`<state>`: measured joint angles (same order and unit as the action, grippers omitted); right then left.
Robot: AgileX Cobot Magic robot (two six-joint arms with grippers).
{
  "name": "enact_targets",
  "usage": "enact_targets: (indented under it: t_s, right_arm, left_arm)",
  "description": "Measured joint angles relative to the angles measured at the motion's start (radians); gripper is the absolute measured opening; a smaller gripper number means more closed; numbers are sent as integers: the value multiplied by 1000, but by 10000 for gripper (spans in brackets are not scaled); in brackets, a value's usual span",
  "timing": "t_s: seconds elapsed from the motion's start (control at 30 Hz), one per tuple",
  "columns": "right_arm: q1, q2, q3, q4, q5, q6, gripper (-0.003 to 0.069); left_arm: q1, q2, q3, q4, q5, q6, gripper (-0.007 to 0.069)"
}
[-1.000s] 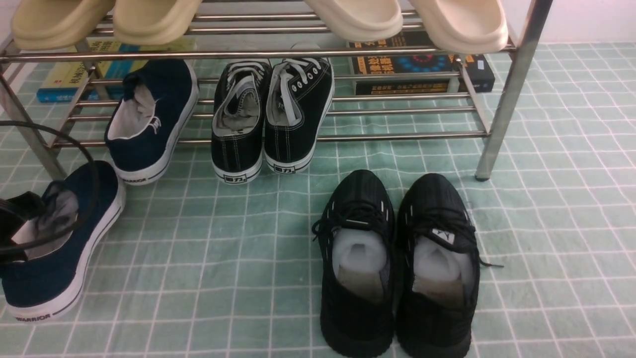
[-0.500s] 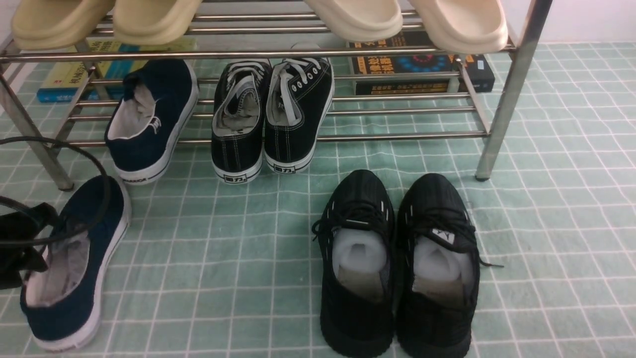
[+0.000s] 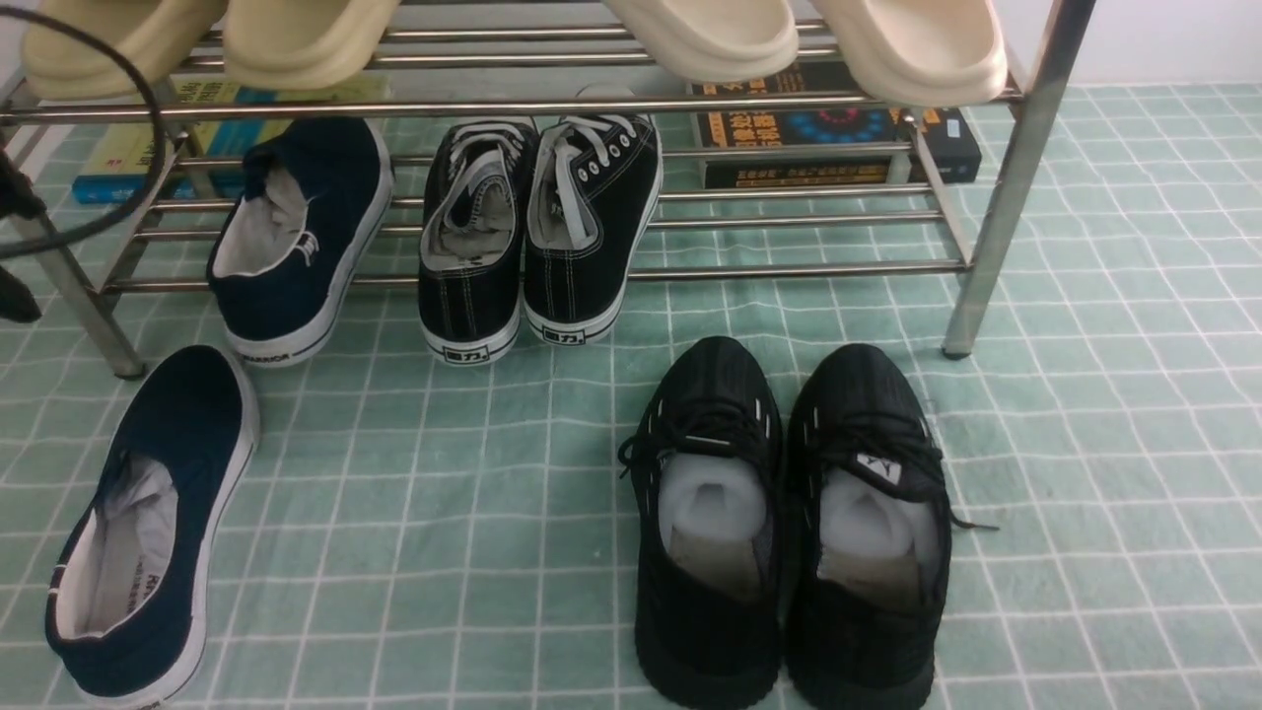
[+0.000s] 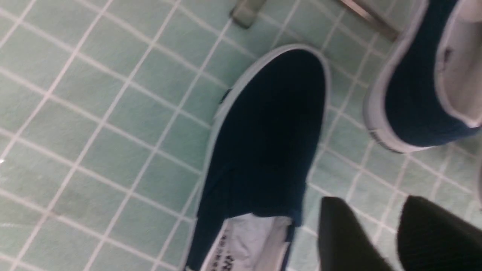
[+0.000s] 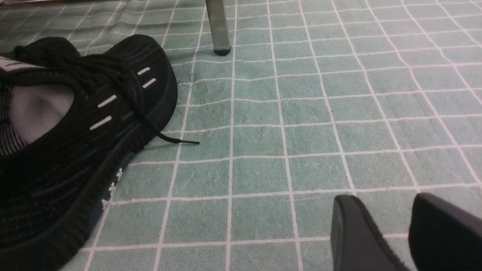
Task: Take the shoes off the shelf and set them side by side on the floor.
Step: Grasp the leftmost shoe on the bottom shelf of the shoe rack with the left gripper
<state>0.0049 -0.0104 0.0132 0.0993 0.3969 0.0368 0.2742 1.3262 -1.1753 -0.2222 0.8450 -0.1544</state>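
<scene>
One navy slip-on shoe [image 3: 148, 523] lies flat on the mint grid floor [image 3: 444, 493] at the front left, toe toward the shelf. It shows from above in the left wrist view as the navy shoe [image 4: 271, 143]. Its mate [image 3: 296, 237] rests on the lower tier of the chrome shelf [image 3: 1016, 177], heel overhanging the front bar; its heel [image 4: 414, 86] shows in the wrist view. My left gripper [image 4: 371, 203] hangs open and empty above the floor between the two shoes. My right gripper [image 5: 380, 199] is open over bare floor, out of the front view.
Black lace-up sneakers [image 3: 537, 237] sit mid-shelf beside the navy shoe. A pair of black knit running shoes [image 3: 789, 523] stands on the floor at centre right, also the knit shoe [image 5: 75, 131]. Beige slippers [image 3: 296, 39] fill the top tier. Books [image 3: 838, 128] lie behind. A shelf leg [image 5: 218, 26] stands nearby.
The left gripper set the navy shoe flat on the floor, let go of it, and rose away toward the upper left. The right arm has not moved.
</scene>
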Motion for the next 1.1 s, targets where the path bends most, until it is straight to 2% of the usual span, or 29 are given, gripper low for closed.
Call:
enact_targets:
  t_s: [0.07, 0.1, 0.23, 0.33, 0.43, 0.53, 0.57, 0.67, 0.7, 0.77, 0.87, 1.0, 1.1]
  right_arm:
    - [0, 0, 0, -1, 0, 0, 239]
    - [0, 0, 0, -1, 0, 0, 239]
    - [0, 0, 0, -1, 0, 0, 239]
    - [0, 0, 0, -1, 0, 0, 239]
    - [0, 0, 0, -1, 0, 0, 239]
    - [0, 0, 0, -1, 0, 0, 239]
    - [0, 0, 0, -1, 0, 0, 239]
    - [0, 0, 0, -1, 0, 0, 239]
    - [0, 0, 0, -1, 0, 0, 239]
    - [0, 0, 0, -1, 0, 0, 239]
    - [0, 0, 0, -1, 0, 0, 239]
    - [0, 0, 0, -1, 0, 0, 239]
    - [0, 0, 0, -1, 0, 0, 239]
  left_arm:
    - [-6, 10, -36, -36, 17, 23, 72]
    - [-22, 22, -52, -44, 22, 33, 32]
    - [-116, 87, -110, -26, 43, 43, 1]
    - [-201, 166, -168, 54, 35, -1, 6]
    - [-234, 244, -216, 159, 17, -95, 48]
    - [-240, 310, -257, 238, -33, -184, 138]
    - [-240, 318, -259, 241, -37, -188, 145]
    - [-240, 375, -270, 248, -127, -207, 271]
    - [-240, 379, -270, 246, -127, -207, 279]
    - [-241, 416, -270, 236, -160, -207, 363]
    - [-241, 461, -270, 235, -194, -207, 428]
    - [-241, 491, -270, 234, -226, -207, 441]
    - [-241, 514, -270, 222, -249, -207, 389]
